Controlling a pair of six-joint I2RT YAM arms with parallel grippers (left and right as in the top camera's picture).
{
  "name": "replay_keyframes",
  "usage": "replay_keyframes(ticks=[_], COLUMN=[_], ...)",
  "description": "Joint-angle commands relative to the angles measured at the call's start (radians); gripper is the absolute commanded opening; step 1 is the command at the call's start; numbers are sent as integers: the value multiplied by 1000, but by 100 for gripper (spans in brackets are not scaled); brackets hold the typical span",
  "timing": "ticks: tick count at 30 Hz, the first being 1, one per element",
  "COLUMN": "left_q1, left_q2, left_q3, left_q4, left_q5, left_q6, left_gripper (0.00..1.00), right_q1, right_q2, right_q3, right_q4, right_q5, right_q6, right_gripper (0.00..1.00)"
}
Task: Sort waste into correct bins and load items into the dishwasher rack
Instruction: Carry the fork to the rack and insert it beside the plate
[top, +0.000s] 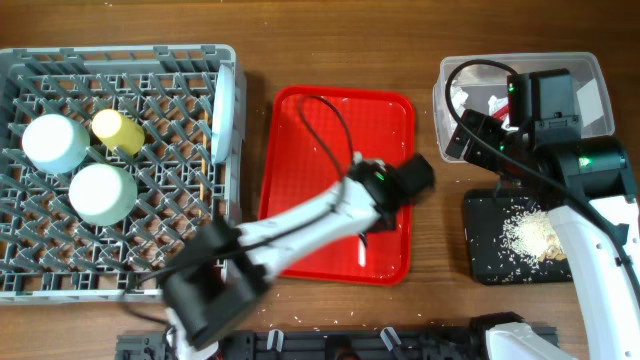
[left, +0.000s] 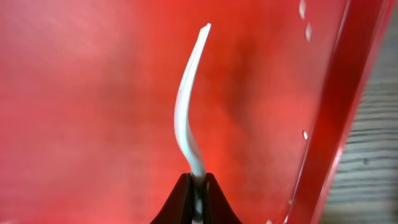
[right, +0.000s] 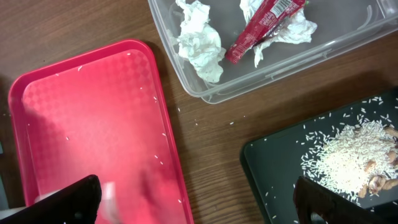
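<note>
1. The dishwasher rack (top: 60, 250), a grey plastic grid of pegs, is already carrying two smooth pale bowls (top: 55, 142), a small yellow cup (top: 118, 130) and the round green-blue plate (top: 224, 105), which is standing on edge along the rack's right side. I am not making out the chopstick for certain.
2. My left tool (left: 198, 196) is hanging over the red tray (top: 300, 120), pinching shut on the white plastic fork (left: 185, 106), a thin, curved, glossy strip. I am judging this the last item waiting for the rack.
3. The tray's dimpled surface is showing a few stray grains, and more are lying on the wooden bench (right: 74, 25) just beside it, so some scraps are left.
4. The clear tub (right: 348, 37) is holding crumpled white tissue (right: 199, 43) and the crinkled red sachet (right: 261, 25).
5. The black tray (right: 273, 162) is carrying a loose heap of whitish rice (right: 348, 155).
6. My right tool (right: 196, 202) is hovering above these, spread wide and gripping nothing.
</note>
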Motion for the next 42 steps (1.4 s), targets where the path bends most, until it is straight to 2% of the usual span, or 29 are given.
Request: replay_keyframes(ticks=[1,5,7,8,12,13,18,19,20,21,27,33,34,36,38,39,40,42], left_q1=[126,348,529,660,880,924,1003,1003,1003,1003,1003,996,996,997,996,996,996,997], left_q2=[-201,-424,-575,-653,-644,-620,-468,-440,-406,-376,-338,-394,-441,-542,-629,-666,-727,-795], left_q3=[-1,-1,-1,-1,-1,-1,-1,-1,-1,-1,-1,-1,-1,-1,-1,-1,-1,-1], left_q4=[-55,-65,-1,66,104,104,76,72,64,54,54,-8,-57,-170,-256,-290,-352,-417], left_q5=[-9,-9,-9,-10,-10,-10,86,101,119,118,118,127,206,383,477,500,511,512], left_q6=[156,376,616,782,1160,1191,1197,1197,1197,1196,1183,938,926,926,927,927,927,927], left_gripper=[4,4,4,4,4,4,4,11,10,4,4,5,6,29,50,84,100,100], right_q1=[-2,-2,-2,-2,-2,-2,-2,-2,-2,-2,-2,-2,-2,-2,-2,-2,-2,-2], right_q2=[2,2,2,2,2,2,2,2,2,2,2,2,2,2,2,2,2,2], right_q3=[5,5,5,5,5,5,5,5,5,5,5,5,5,5,5,5,5,5], right_q4=[2,2,2,2,2,2,2,2,2,2,2,2,2,2,2,2,2,2], right_q5=[13,13,13,13,13,13,13,13,13,13,13,13,13,13,13,13,13,13], right_q6=[-13,-12,-12,-12,-12,-12,-13,-12,-12,-12,-12,-12,-12,-12,-12,-12,-12,-12], right_gripper=[100,100,100,100,100,100,100,100,100,100,100,100,100,100,100,100,100,100])
